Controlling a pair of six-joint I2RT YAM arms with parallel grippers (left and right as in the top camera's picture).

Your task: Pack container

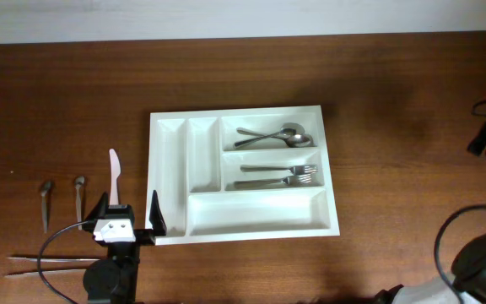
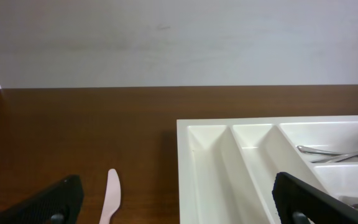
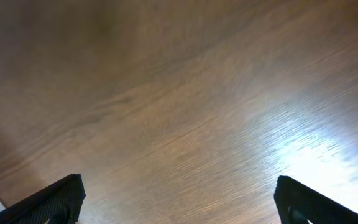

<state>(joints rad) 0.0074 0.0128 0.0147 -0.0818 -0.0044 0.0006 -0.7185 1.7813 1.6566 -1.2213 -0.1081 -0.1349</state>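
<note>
container [image 1: 169,160] white, five compartments (spoons [image 1: 272,136], forks [image 1: 281,175] in two) | left gripper [image 1: 129,204] spread | right gripper [image 3: 179,193] spread

The left gripper [image 1: 127,211], jaws wide, frames a white knife's [image 1: 114,169] end beside the container [image 1: 169,169].

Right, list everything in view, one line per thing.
container: one, white, mid-table, five compartments
spoons: two, silver, crossed in the upper right compartment
forks: apparently two, silver, compartment below the spoons
knife: one, pale plastic, on the table left of the container
small utensils: two, dark metal, far left, likely spoons
thin sticks: two, pale, front left
table: one, brown wood
left gripper: black fingers, open, at the container's front left corner
right gripper: black fingers, open, over bare table
</note>
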